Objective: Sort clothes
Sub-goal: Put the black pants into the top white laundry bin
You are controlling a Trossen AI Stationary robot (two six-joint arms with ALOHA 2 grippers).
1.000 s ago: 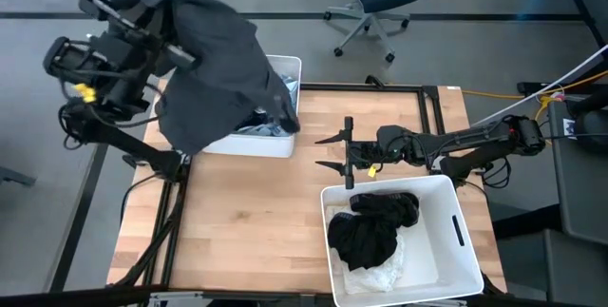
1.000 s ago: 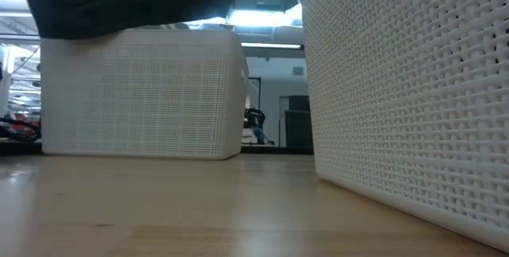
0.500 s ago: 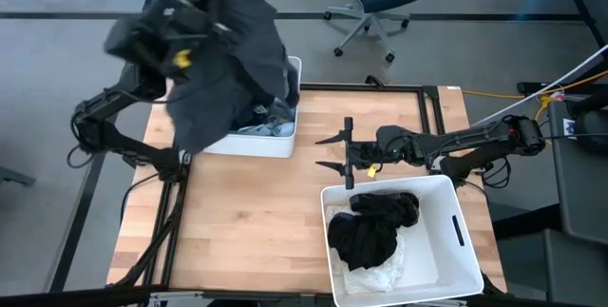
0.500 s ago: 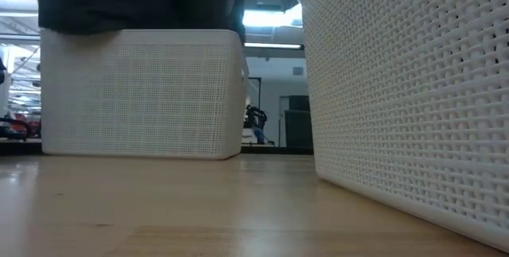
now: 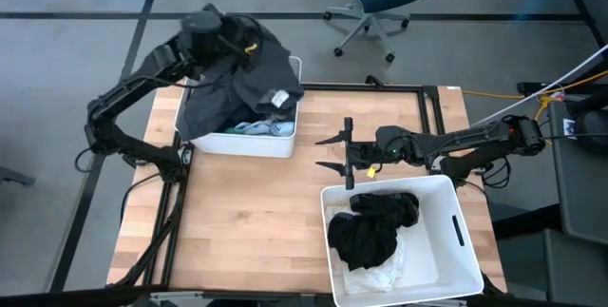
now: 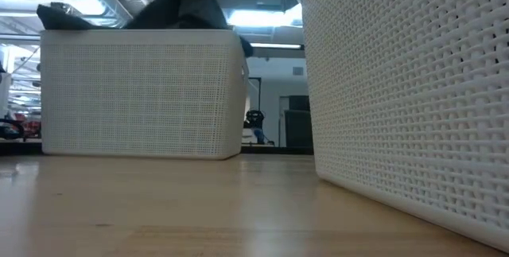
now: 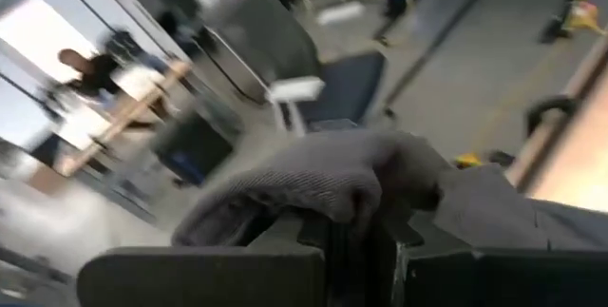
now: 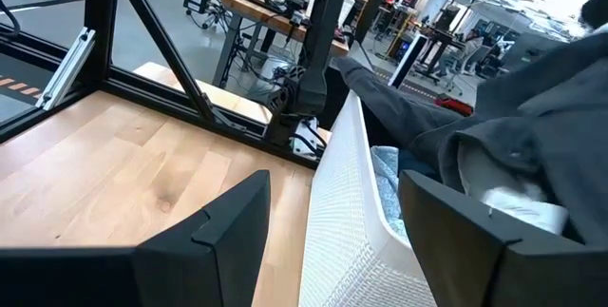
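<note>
1. At the far-left corner of the desk (image 5: 247, 221), the left pincer (image 5: 249, 48) is hanging over the far white bin (image 5: 255, 142), pinching a fold of the dark grey garment (image 5: 228, 84).
2. Most of that garment is draping into and over the far rim of the bin, with a white label (image 5: 279, 99) showing on the fabric.
3. Pale grey-blue fabric (image 5: 249, 128) is lying in the same bin, partly under the dark garment.
4. Seen from the left wrist, the grey cloth (image 7: 323, 179) is bunching over the closed fingers (image 7: 328, 240).
5. Near the desk's middle, the right pincer (image 5: 334, 152) is hovering with its fingers spread and nothing between them, just beyond the near white bin (image 5: 454, 250).
6. A black garment (image 5: 372, 226) is lying in the near bin on top of white fabric (image 5: 380, 274).
7. At desk height, dark cloth (image 6: 187, 6) is showing above the far bin's rim.
</note>
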